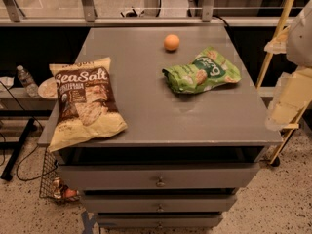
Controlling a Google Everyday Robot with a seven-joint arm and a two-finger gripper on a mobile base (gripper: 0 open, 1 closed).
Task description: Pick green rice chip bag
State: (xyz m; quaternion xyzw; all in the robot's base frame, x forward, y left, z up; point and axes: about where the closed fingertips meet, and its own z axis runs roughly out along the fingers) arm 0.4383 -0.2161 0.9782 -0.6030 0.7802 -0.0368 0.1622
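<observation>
The green rice chip bag (204,72) lies flat on the right half of the grey cabinet top (161,116), crinkly and bright green, with a dark logo and round pale chips pictured on it. My gripper (286,101) shows as a pale cream shape at the right edge of the view. It is beyond the cabinet's right side, to the right of the bag and apart from it. Nothing is seen in it.
A large cream-and-brown "Sea Salt" bag (85,101) lies on the left of the top, overhanging the front-left edge. An orange ball (171,42) sits at the back, near the green bag. Drawers (158,179) are below, a wire basket (56,182) at lower left and a yellow stand (278,38) at right.
</observation>
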